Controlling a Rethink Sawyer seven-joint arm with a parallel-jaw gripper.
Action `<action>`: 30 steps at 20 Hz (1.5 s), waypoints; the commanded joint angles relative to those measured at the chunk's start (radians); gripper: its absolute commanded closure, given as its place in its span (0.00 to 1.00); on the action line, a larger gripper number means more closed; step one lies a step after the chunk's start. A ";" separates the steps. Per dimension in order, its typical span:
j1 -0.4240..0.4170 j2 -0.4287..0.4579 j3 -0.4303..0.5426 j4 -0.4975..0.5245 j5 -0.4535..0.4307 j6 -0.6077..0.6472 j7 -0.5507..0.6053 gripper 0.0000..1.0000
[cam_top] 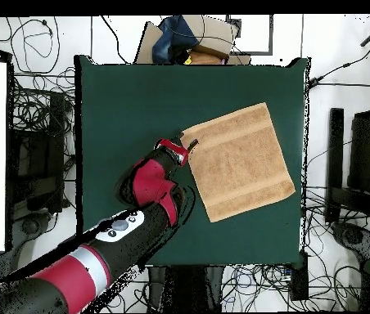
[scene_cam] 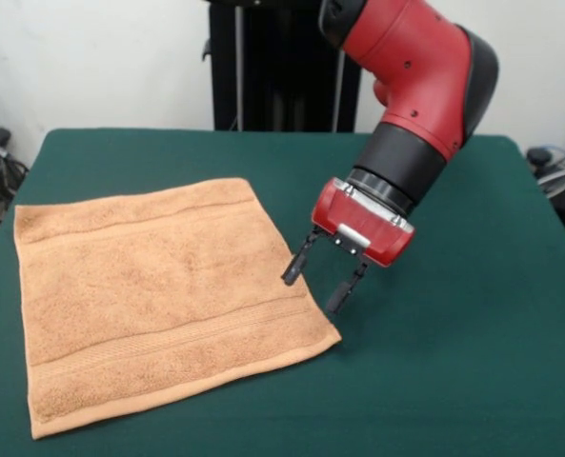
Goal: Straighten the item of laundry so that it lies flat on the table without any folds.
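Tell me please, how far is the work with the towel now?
It looks nearly finished. The towel lies spread on the table as one flat, roughly square sheet; both views show no folds. Nothing is in hand: the pincer is open and empty, beside the towel's edge. What seems left is only drawing the arm away, perhaps after a last check of the corners.

You are looking at a robot lab: a green-clothed counter (cam_top: pixel 139 98), tangled cables (cam_top: pixel 37 114) across the pale floor (cam_top: pixel 319 45), and black equipment stands (cam_top: pixel 360 163) alongside.
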 commanded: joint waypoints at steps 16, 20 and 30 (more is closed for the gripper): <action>-0.103 -0.226 0.130 0.136 -0.206 0.113 0.077 0.00; -0.155 -0.359 0.170 0.188 -0.318 0.155 0.064 0.00; -0.176 -0.365 0.190 0.188 -0.449 0.140 0.072 0.00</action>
